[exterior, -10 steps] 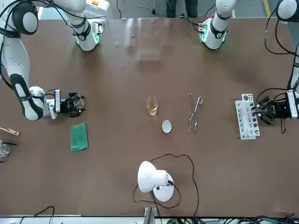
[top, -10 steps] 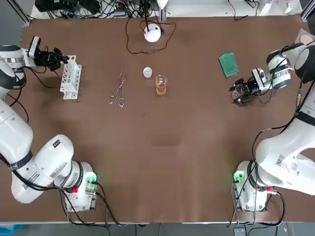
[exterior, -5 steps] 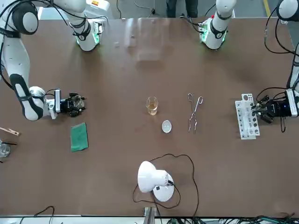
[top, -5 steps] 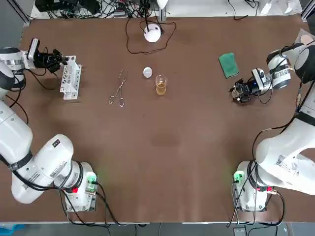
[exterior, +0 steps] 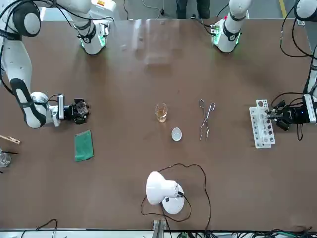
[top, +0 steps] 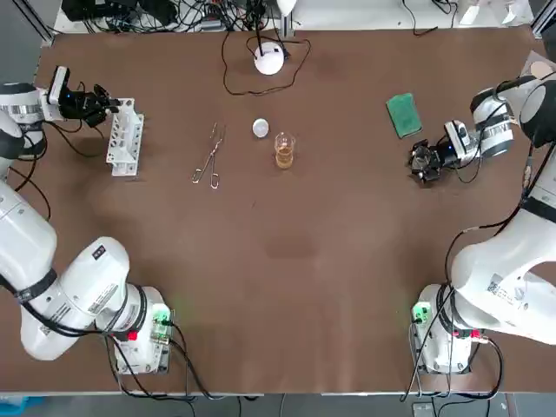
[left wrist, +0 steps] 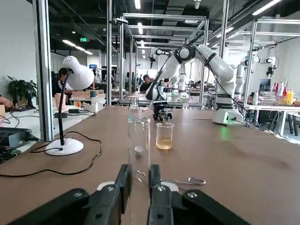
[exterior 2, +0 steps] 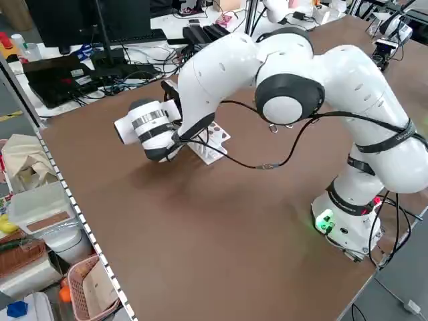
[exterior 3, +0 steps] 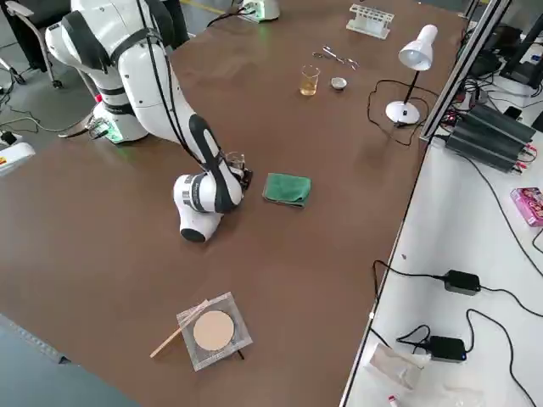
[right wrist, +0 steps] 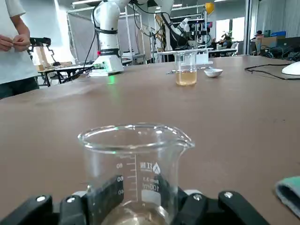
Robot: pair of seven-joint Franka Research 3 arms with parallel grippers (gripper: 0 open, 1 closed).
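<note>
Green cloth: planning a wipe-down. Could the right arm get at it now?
Probably within reach, but not free to grasp: the green cloth lies close beside the right gripper, nothing between them, yet that gripper is shut on a glass beaker.

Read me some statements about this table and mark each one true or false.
1. The right gripper holds a glass beaker. True.
2. The cloth lies beside the rack. False: it lies near the right gripper, across the table from the rack.
3. The middle beaker holds amber liquid. True.
4. The left gripper holds the tongs. False: it grips a test tube; the tongs lie on the table.
</note>
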